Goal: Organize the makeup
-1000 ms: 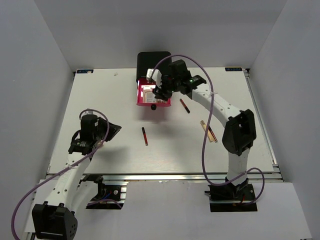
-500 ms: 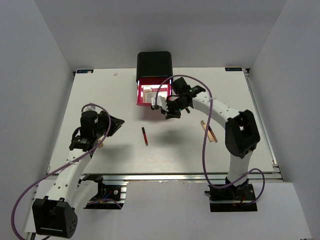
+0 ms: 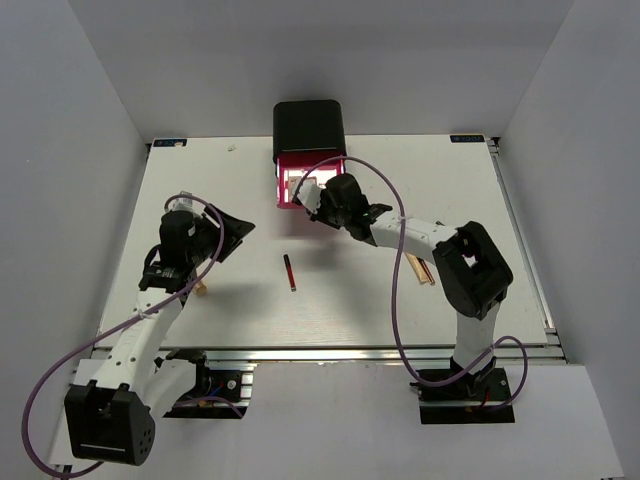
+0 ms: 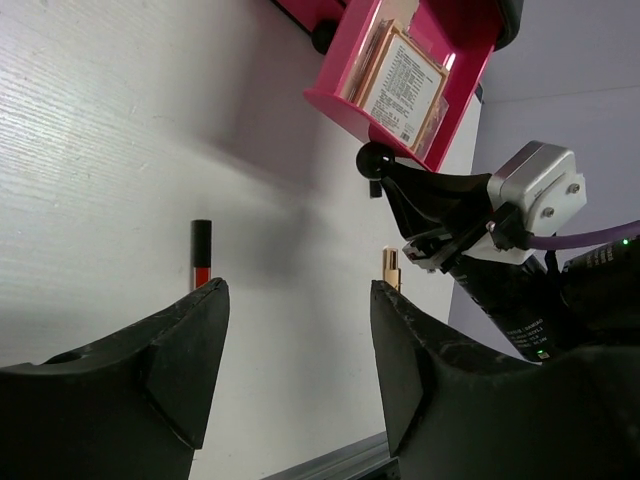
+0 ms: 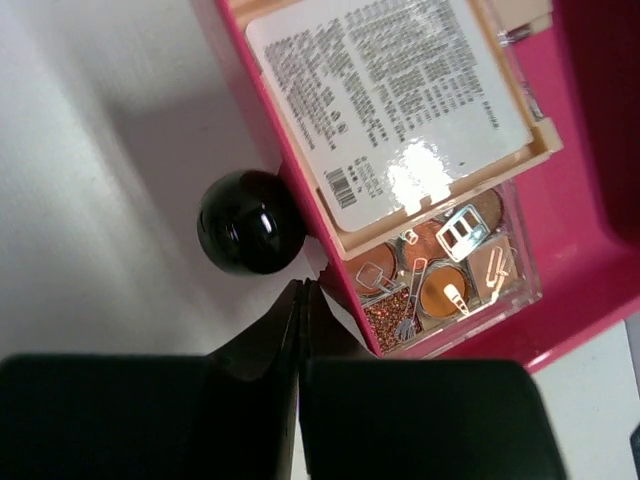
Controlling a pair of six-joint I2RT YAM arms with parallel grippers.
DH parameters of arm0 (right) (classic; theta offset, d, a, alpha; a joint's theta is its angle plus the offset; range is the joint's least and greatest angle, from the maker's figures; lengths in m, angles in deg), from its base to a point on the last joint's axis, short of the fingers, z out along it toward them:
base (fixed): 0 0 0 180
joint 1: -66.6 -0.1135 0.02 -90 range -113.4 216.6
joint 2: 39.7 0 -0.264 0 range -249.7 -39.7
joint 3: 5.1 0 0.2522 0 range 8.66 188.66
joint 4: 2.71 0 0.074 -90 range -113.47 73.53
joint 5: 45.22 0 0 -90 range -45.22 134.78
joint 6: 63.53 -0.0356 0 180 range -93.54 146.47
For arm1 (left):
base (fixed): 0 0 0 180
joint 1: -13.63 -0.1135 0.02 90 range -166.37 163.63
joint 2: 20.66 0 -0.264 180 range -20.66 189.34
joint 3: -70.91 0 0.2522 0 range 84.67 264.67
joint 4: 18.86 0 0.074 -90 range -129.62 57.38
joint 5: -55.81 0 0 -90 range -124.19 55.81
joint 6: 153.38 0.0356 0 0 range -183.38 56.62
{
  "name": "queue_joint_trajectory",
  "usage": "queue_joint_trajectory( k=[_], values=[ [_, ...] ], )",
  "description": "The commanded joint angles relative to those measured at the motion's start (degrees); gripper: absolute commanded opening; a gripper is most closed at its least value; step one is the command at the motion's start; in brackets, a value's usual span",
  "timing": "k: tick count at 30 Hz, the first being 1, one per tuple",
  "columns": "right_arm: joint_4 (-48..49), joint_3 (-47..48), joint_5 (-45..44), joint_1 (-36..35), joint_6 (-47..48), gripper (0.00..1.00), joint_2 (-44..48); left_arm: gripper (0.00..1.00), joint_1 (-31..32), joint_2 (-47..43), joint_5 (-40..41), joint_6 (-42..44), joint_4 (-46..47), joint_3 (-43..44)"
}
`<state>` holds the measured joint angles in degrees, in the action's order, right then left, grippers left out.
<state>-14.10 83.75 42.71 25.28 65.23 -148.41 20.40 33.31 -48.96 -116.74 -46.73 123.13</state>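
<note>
Right gripper (image 5: 302,305) is closed with nothing visible between its fingers, tips just beside the black knob (image 5: 250,222) of the pink drawer (image 5: 590,150). Palettes (image 5: 390,100) lie inside. Left gripper (image 4: 298,335) hangs spread open and empty over the table (image 4: 100,150).

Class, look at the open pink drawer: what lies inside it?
Inside the pink drawer lies a tan palette, printed label facing up. It overlaps a clear-lidded palette of brown and orange shades, hiding part of it. The drawer floor beneath them is covered.
</note>
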Motion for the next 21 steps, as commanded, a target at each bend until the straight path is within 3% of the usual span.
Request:
queue_joint_trajectory(
  k=[1, 21],
  values=[
    [13.7, 3.2, -7.9, 0.6, -3.0, 0.0, 0.8, 0.68, -0.1, 0.2, -1.0, -0.1, 2.5, -0.1],
    [11.7, 23.6, -8.0, 2.8, -6.7, 0.0, -11.9, 0.69, -0.1, 5.4, -2.7, 0.5, 5.8, 1.0]
  ],
)
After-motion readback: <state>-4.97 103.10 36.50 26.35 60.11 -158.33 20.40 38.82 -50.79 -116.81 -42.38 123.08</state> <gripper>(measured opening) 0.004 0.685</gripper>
